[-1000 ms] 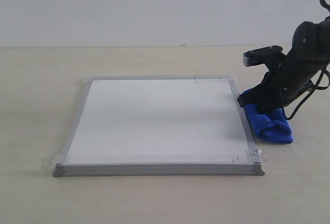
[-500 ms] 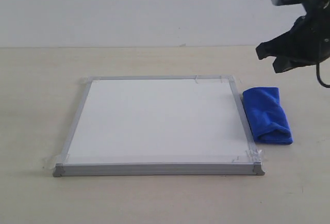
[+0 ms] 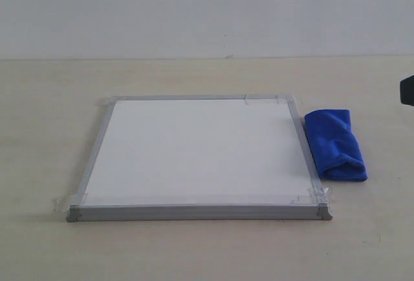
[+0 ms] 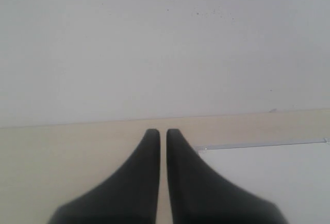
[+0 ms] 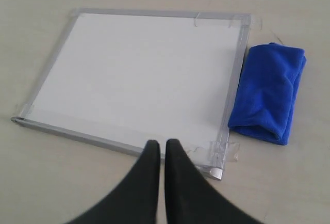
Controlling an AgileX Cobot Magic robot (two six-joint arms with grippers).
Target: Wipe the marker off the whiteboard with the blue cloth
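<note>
The whiteboard lies flat on the table, and its white surface shows no marker line in any view. The blue cloth rests folded on the table against the board's right frame, with nothing touching it. My right gripper is shut and holds nothing. It hangs high off to the right of the board. In the exterior view only a dark sliver of the right arm shows at the right edge. My left gripper is shut and empty, raised well away from the board.
Clear tape bits hold the board's corners to the beige table. A pale wall runs behind the table's far edge.
The right arm let go of the blue cloth, rose and drew back to the right, almost out of the exterior view. The cloth stays beside the board.
</note>
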